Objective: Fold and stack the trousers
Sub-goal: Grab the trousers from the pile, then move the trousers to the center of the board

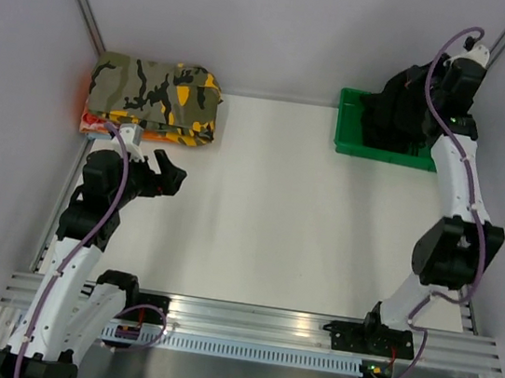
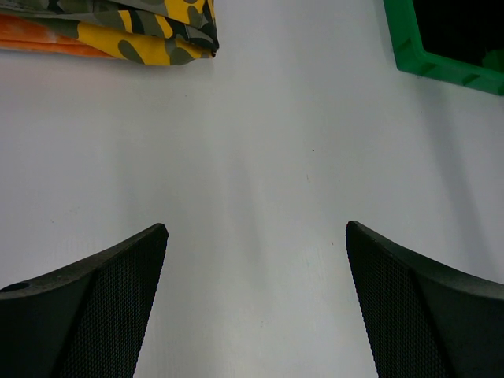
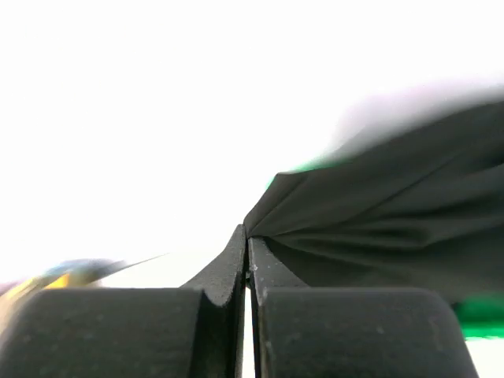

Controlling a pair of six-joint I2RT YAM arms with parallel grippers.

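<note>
1. Clamped together, the jaws of the right gripper (image 3: 247,236) have a pinch of black fabric caught at their tips. In the right wrist view the folds fan out to the right from that point.
2. That fabric belongs to the trousers (image 1: 390,114), which are heaped in the green bin (image 1: 345,144) at the far right of the table (image 1: 277,211). From above, the claw sits over the heap and is hard to pick out from the dark cloth.
3. Spread wide with nothing between its fingers, the left gripper (image 1: 168,175) sits over the left side of the table. It is well apart from the trousers.
4. A folded camouflage garment (image 1: 153,90) lies in the far left corner, just beyond the left gripper.
5. Grey walls close in the left, far and right sides, and the bin stands close to the far wall.
6. Between the bin and the camouflage garment, bare white table runs across the middle and back to the near metal rail (image 1: 253,316).
</note>
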